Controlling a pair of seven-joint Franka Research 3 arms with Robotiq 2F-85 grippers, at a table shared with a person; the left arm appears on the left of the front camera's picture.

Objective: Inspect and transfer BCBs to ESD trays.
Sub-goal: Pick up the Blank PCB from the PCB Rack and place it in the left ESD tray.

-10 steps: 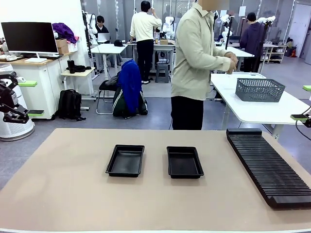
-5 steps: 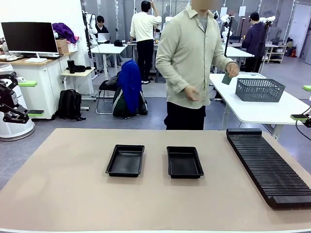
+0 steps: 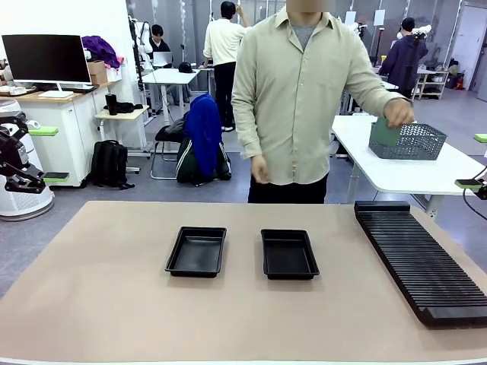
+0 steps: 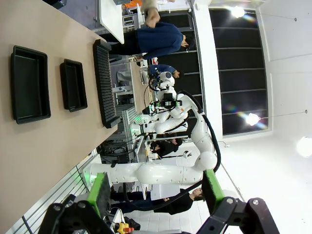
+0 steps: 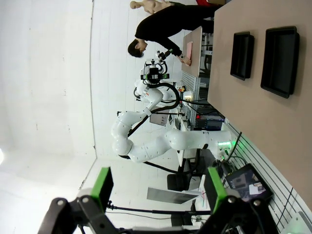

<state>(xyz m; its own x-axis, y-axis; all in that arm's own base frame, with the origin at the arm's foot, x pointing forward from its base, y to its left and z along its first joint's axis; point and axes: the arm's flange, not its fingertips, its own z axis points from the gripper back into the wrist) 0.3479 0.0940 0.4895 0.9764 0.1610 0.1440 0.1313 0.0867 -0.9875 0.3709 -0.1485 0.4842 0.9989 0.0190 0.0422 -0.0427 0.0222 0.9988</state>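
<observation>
Left pincer [image 4: 156, 191] and right pincer [image 5: 159, 189] both stand apart, empty. The thin green rectangular circuit board [image 3: 383, 134] is in the person's hand [image 3: 398, 114], far beyond the right pincer, which I judge the nearer. Black plastic trays, left tray [image 3: 196, 251] and right tray [image 3: 289, 254], lie empty on the surface between the pincers, long axes pointing away.

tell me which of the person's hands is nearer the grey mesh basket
The person's own left. The left hand is at the rim of the grey mesh basket, holding a green board there; the right hand hangs by the hip, well clear of the basket.
</observation>
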